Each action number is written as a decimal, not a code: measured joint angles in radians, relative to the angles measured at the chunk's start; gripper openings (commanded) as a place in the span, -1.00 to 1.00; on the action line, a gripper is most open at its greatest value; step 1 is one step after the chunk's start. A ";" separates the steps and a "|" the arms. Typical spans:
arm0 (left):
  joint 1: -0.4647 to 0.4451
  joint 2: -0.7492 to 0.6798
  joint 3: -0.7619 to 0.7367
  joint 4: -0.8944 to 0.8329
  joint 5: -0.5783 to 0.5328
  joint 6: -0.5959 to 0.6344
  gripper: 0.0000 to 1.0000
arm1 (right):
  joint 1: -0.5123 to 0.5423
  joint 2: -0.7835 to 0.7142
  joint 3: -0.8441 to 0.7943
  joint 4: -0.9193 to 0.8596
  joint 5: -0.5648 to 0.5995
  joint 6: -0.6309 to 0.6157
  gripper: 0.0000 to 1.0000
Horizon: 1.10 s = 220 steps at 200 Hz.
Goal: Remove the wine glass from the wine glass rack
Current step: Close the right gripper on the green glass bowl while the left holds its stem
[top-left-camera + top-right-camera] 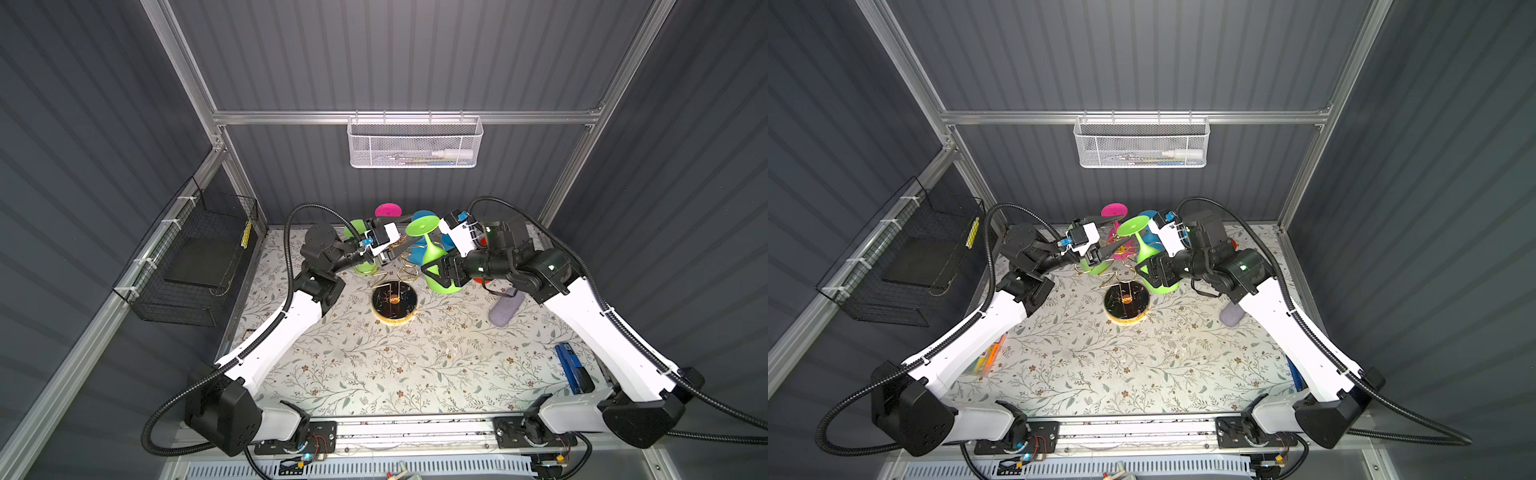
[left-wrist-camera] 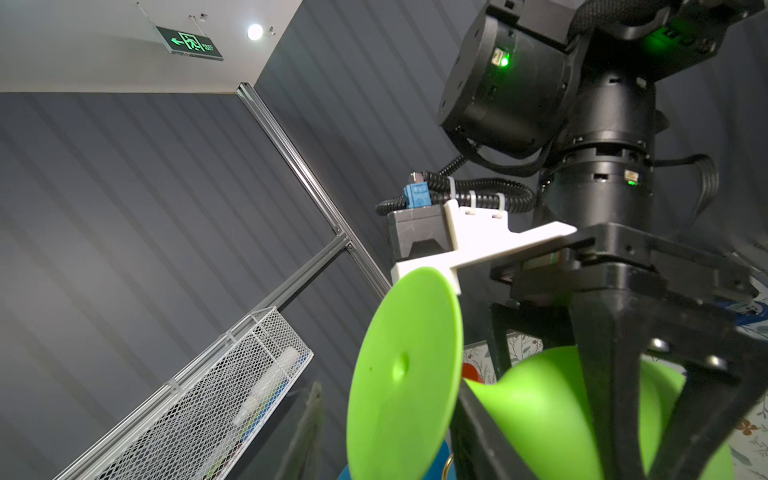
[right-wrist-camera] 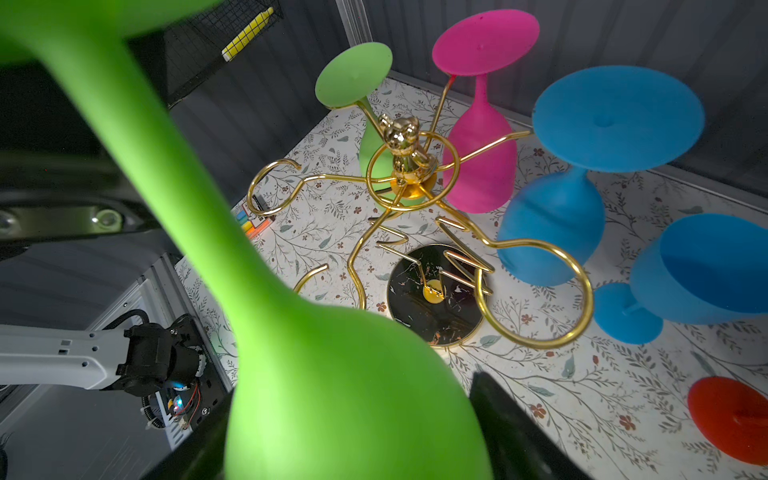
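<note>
Green wine glass [image 1: 432, 255] clamped at bowl by right gripper [image 1: 442, 279], inverted. Long axis tilted, foot raised toward left gripper [image 1: 411, 229]. Left jaws seen apart, either side of foot; contact cannot be told. Wine glass rack [image 1: 395, 304] set below, between grippers; glass judged clear of loops.

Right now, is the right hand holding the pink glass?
No, the right hand grips a green wine glass; the pink glass hangs on the rack.

You've got six glasses in all: two green wine glasses [image 3: 332, 395] [image 3: 353, 75], two blue wine glasses [image 3: 615, 120] [image 3: 706, 270], one pink wine glass [image 3: 478, 166] and one red wine glass [image 3: 731, 415], seen only in part. One wine glass rack [image 3: 402, 137] with six looped arms. One white mesh basket [image 1: 413, 145], one black wire basket [image 1: 187, 257], one grey pouch [image 1: 505, 309].
</note>
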 measured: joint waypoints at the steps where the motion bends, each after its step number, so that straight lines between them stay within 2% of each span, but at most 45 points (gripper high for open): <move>1: 0.000 0.000 0.000 0.001 -0.001 0.000 -0.08 | 0.000 0.000 0.001 0.000 0.000 0.000 -0.10; 45: -0.006 0.000 0.000 0.006 0.001 0.008 -0.35 | 0.008 0.006 0.010 0.000 -0.023 0.008 -0.10; 69: -0.011 0.000 0.000 -0.002 0.003 0.020 -0.51 | 0.008 0.007 0.014 0.000 -0.022 0.013 -0.03; 89: -0.010 0.000 0.002 -0.012 0.003 0.036 -0.69 | 0.008 0.007 0.014 -0.003 -0.022 0.020 0.13; 110: -0.003 0.000 0.003 -0.044 -0.011 0.083 -1.00 | 0.008 0.001 0.016 -0.007 -0.024 0.036 0.46; 126: 0.010 0.000 0.003 -0.082 -0.028 0.097 -1.00 | 0.007 -0.018 0.016 -0.002 -0.022 0.049 0.73; 153: -0.005 -0.015 0.000 -0.108 -0.051 0.089 -1.00 | 0.015 -0.037 0.003 0.033 -0.031 0.039 0.97; 191: -0.010 -0.057 -0.027 -0.143 -0.137 0.013 -1.00 | -0.008 -0.088 -0.066 0.121 -0.048 0.057 0.98; 220: -0.011 -0.081 -0.027 -0.192 -0.265 -0.131 -1.00 | -0.093 -0.190 -0.175 0.241 -0.110 0.111 0.98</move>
